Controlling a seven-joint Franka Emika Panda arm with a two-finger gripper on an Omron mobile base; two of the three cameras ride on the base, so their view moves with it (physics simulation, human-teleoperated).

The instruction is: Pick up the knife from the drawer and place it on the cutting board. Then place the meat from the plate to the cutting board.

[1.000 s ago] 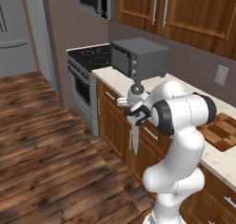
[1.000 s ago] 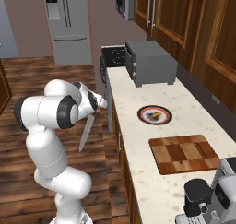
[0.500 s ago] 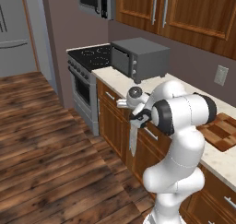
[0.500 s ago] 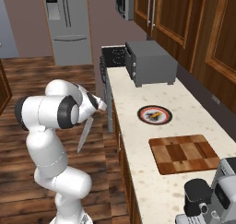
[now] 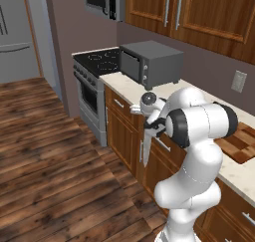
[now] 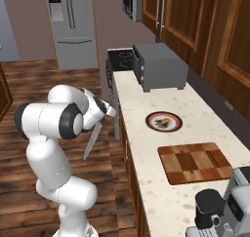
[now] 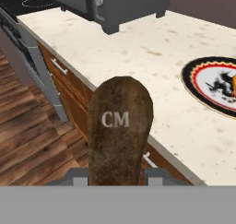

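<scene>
Dark brown, rough-textured and stamped with the pale letters "CM", the butt of the long dark-handled steel knife (image 7: 120,126) stands up in the hand view between the two grey fingertips (image 7: 159,176) of the gripper (image 7: 117,177), which is clamped on the handle. Beyond it lies the speckled cream stone bench (image 7: 152,71), with the round plate rimmed in black and red-orange (image 7: 209,87) at the right edge, its dark centre motif showing and a sliver of orange at the frame edge that may be the meat; I cannot tell.

The base views show what the hand view does not: the grey blade hangs downward in front of the brown cabinet fronts, off the bench, the knife (image 5: 147,146) held out from the white arm. The right base view shows the gripper (image 6: 103,110) beside the bench edge, the small orange-and-dark lump of meat (image 6: 165,119) on the plate (image 6: 163,121), and the checkered wooden cutting board (image 6: 195,162) bare, further along the bench. A grey toaster oven (image 6: 158,68) sits beyond the plate.

Against the picture a second ago, the arm and knife sit almost as they were, the blade slightly lower and nearer the cabinets.
</scene>
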